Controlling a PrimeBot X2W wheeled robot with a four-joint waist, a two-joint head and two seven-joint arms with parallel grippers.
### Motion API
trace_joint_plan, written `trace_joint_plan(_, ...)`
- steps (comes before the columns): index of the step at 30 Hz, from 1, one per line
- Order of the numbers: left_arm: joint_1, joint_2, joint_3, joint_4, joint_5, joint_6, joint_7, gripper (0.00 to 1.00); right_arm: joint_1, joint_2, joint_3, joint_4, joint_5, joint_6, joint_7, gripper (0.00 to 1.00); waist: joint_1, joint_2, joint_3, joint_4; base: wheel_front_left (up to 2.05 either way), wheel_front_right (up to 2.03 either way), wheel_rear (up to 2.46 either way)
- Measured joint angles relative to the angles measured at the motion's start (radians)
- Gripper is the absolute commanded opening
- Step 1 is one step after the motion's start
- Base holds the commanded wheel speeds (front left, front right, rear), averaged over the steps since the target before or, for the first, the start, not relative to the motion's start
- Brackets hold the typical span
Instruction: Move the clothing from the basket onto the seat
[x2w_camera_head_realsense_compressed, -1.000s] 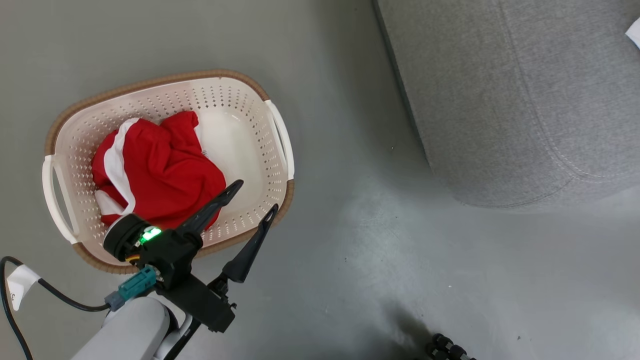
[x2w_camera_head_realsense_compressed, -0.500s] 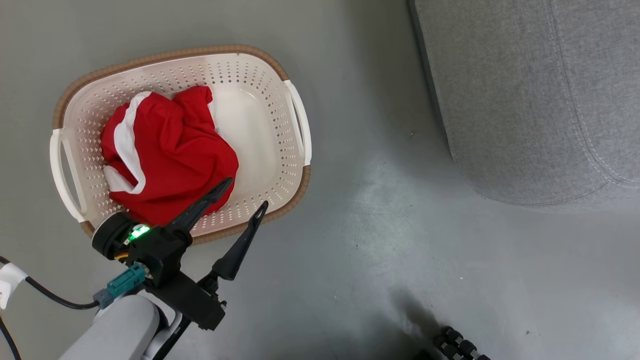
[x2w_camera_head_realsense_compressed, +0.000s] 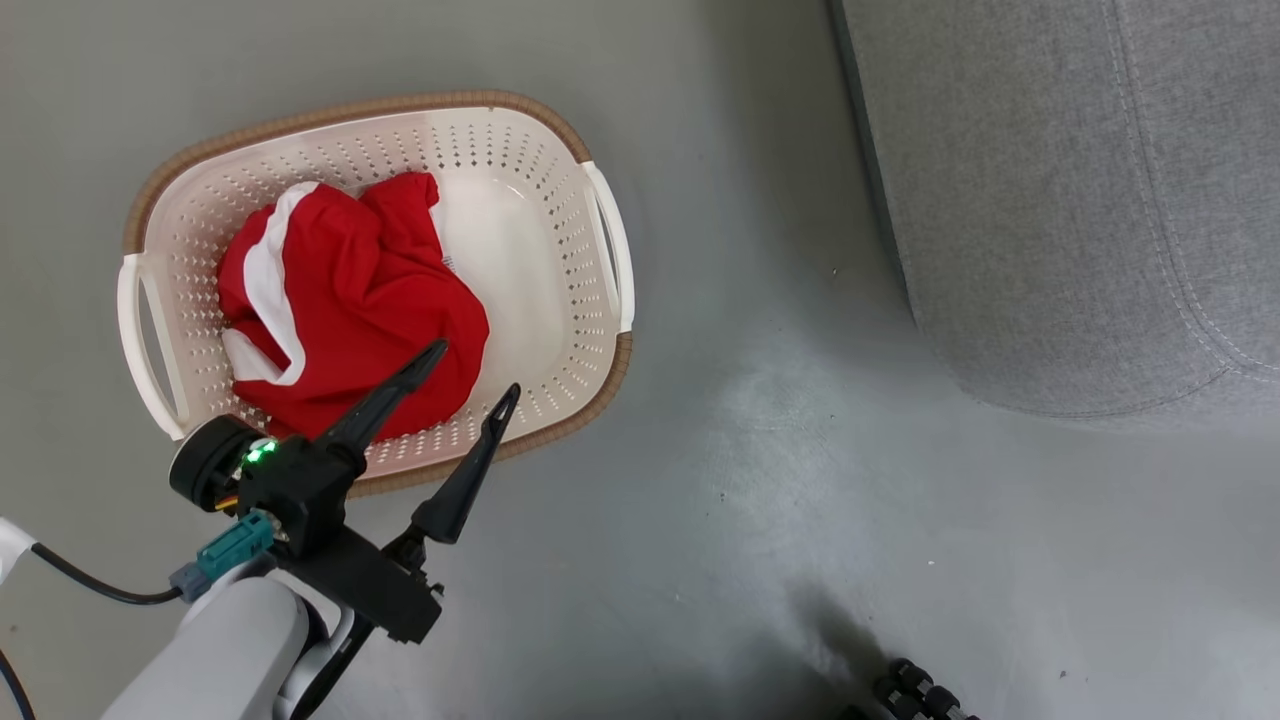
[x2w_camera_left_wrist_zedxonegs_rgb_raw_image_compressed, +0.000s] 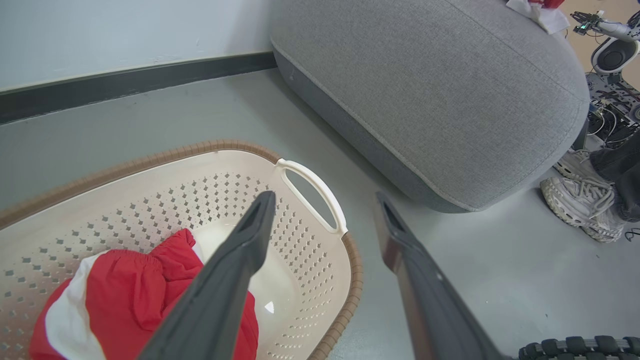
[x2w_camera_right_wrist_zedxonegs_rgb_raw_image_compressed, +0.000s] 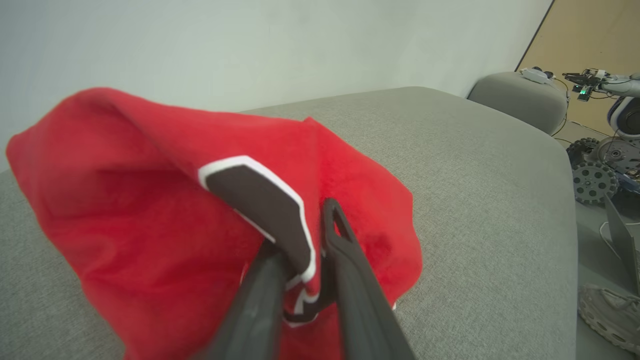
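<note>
A red garment with white trim, part of the clothing (x2w_camera_head_realsense_compressed: 350, 300) (x2w_camera_left_wrist_zedxonegs_rgb_raw_image_compressed: 120, 290), lies crumpled in the cream basket (x2w_camera_head_realsense_compressed: 400, 102) (x2w_camera_left_wrist_zedxonegs_rgb_raw_image_compressed: 200, 147) on the floor. My left gripper (x2w_camera_head_realsense_compressed: 475, 370) (x2w_camera_left_wrist_zedxonegs_rgb_raw_image_compressed: 325, 197) hovers open over the basket's near right part, one finger above the garment, the other above the rim. In the right wrist view my right gripper (x2w_camera_right_wrist_zedxonegs_rgb_raw_image_compressed: 305, 240) is opening, still only partly open, at another red garment (x2w_camera_right_wrist_zedxonegs_rgb_raw_image_compressed: 150, 200) with a black white-edged numeral. The cloth is being let go and rests on the grey seat (x2w_camera_right_wrist_zedxonegs_rgb_raw_image_compressed: 475, 175) (x2w_camera_head_realsense_compressed: 1050, 200) (x2w_camera_left_wrist_zedxonegs_rgb_raw_image_compressed: 425, 90).
Bare grey floor separates the basket from the seat. A black cable (x2w_camera_head_realsense_compressed: 80, 590) trails at my lower left. My wheel tread (x2w_camera_head_realsense_compressed: 920, 695) (x2w_camera_left_wrist_zedxonegs_rgb_raw_image_compressed: 575, 345) shows at the bottom. A person's white shoes (x2w_camera_left_wrist_zedxonegs_rgb_raw_image_compressed: 580, 200) and another robot (x2w_camera_left_wrist_zedxonegs_rgb_raw_image_compressed: 610, 40) stand beyond the seat's far end.
The head camera has shifted, sliding the basket and seat to the right in view. My left gripper, still open, now reaches a little further over the basket.
</note>
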Motion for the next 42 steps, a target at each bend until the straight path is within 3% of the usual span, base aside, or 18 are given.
trace_joint_plan(3, -0.009, -0.013, 0.003, 0.007, -0.001, 0.0, 0.0, 1.0, 0.009, -0.01, 0.014, -0.001, -0.006, 0.002, -0.009, 1.0, 0.0, 0.0, -0.014, 0.001, 0.0, 0.0, 0.0)
trace_joint_plan(13, -0.03, -0.083, 0.021, 0.052, -0.03, 0.0, 0.0, 1.0, 0.058, -0.069, 0.04, 0.0, -0.021, 0.103, -0.026, 1.0, -0.0001, 0.0, -0.081, 0.021, 0.0, 0.0, 0.0)
trace_joint_plan(23, -0.028, -0.155, 0.094, 0.141, -0.062, 0.0, 0.0, 1.0, 0.17, 0.012, 0.106, -0.088, -0.054, 0.155, -0.026, 1.0, -0.0002, -0.0001, -0.185, 0.057, 0.0, 0.0, 0.0)
trace_joint_plan(32, -0.003, -0.222, 0.151, 0.228, -0.063, 0.0, 0.0, 1.0, 0.308, 0.138, 0.188, -0.218, -0.086, 0.19, -0.026, 1.0, -0.0002, -0.0001, -0.302, 0.111, 0.0, 0.0, 0.0)
trace_joint_plan(42, 0.023, -0.254, 0.225, 0.288, -0.062, 0.009, 0.0, 1.0, 0.45, 0.19, 0.242, -0.318, -0.086, 0.226, -0.026, 1.0, -0.0002, -0.0002, -0.399, 0.198, 0.0, 0.0, 0.0)
